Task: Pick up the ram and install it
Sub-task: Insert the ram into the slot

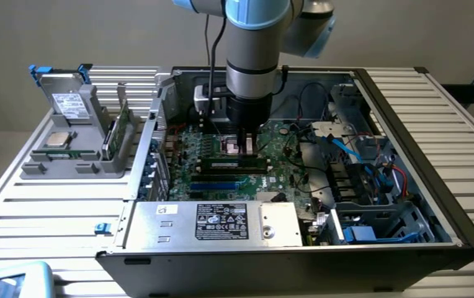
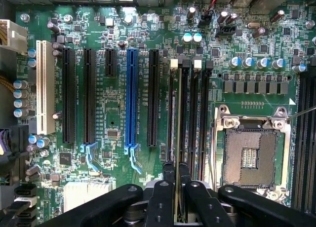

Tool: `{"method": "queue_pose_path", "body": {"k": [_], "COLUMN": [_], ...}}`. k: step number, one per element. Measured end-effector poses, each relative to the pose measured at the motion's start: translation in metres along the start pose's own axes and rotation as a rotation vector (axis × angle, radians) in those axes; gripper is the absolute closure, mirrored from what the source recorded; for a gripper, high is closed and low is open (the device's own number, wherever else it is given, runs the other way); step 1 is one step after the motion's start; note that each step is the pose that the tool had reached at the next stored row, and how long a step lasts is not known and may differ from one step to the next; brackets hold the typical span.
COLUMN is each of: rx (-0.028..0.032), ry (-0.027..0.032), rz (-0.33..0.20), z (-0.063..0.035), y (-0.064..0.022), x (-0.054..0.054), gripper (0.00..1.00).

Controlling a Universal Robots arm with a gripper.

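Ram gripped edge-on inside the open case.
We see the case holding the motherboard, and the grey holder outside it holding a drive and a processor chip. Our gripper pinches the ram along a memory slot.

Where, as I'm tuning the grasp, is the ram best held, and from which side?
Pinch the ram across its two flat faces at the top edge, straight down from above: it stands on edge among the motherboard slots, leaving only that edge free. The gripper holds it so.
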State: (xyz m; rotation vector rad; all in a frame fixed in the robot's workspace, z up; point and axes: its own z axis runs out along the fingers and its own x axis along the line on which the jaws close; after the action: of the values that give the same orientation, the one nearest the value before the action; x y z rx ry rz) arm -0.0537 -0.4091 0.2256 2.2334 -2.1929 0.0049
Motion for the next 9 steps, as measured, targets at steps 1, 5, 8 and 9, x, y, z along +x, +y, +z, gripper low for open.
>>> {"method": "queue_pose_path", "body": {"k": [1,5,8,9], "rx": [0.0002,0.0025,0.0026,0.0027], "ry": [0.0001,0.0002,0.0001,0.0001], "rz": [0.0,-0.005,-0.006,-0.006], "z": [0.0,0.0011,0.0016,0.0019], "y": [0.0001,0.0006,0.0006,0.0007], "x": [0.0,0.0,0.0,0.0], "gripper": [0.85,0.85,0.85,0.85]}}
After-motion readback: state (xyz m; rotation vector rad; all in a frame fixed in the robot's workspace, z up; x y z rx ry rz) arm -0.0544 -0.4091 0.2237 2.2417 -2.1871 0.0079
